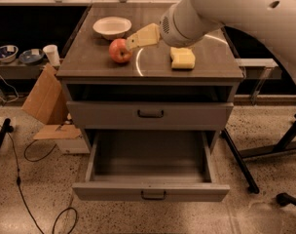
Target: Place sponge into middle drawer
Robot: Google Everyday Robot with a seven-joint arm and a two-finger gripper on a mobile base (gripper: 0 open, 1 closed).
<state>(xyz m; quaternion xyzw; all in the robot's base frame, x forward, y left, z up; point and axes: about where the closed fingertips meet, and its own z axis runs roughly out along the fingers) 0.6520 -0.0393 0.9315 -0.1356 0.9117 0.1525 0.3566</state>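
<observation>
The pale yellow sponge (182, 58) lies flat on the right part of the cabinet top (153, 67). My gripper (142, 37) hangs above the top, to the left of the sponge and apart from it, with its tip close to the red apple (120, 50). It holds nothing that I can see. The middle drawer (150, 156) is pulled out at the bottom of the cabinet, and its bare grey floor has nothing on it. Its front panel (150, 192) has a small dark handle.
A white bowl (112, 27) stands at the back left of the top. A shut drawer front (150, 114) sits above the pulled-out drawer. Cardboard (45, 99), cables and a cup (52, 55) are at the left. Dark stand legs (265, 150) are at the right.
</observation>
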